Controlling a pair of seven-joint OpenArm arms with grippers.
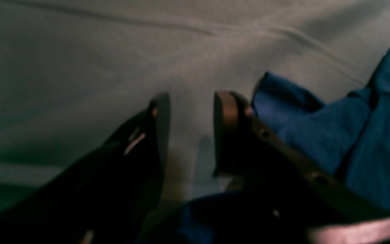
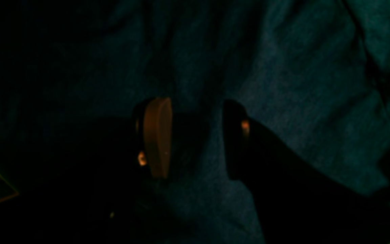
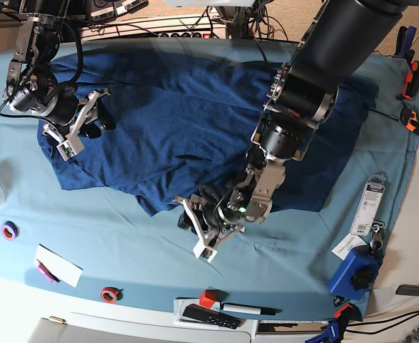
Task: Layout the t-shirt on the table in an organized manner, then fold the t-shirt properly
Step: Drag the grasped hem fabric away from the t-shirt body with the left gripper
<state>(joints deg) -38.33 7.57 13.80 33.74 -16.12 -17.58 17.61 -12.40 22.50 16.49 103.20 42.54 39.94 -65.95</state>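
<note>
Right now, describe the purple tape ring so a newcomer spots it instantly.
Start at the teal-draped table and follow its left edge, below the navy t-shirt. The purple tape ring lies flat there. A second ring nearer the front is red, not purple.

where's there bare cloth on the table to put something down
Bare table runs between the t-shirt's near hem and the clutter along the near edge, left of the left end effector. The right edge is crowded with clamps, a packaged item and a blue tool.

t-shirt (image 3: 188, 121) spread on table (image 3: 138, 250), left pincer (image 3: 203, 232) at its near edge, right pincer (image 3: 77, 128) over it
</note>
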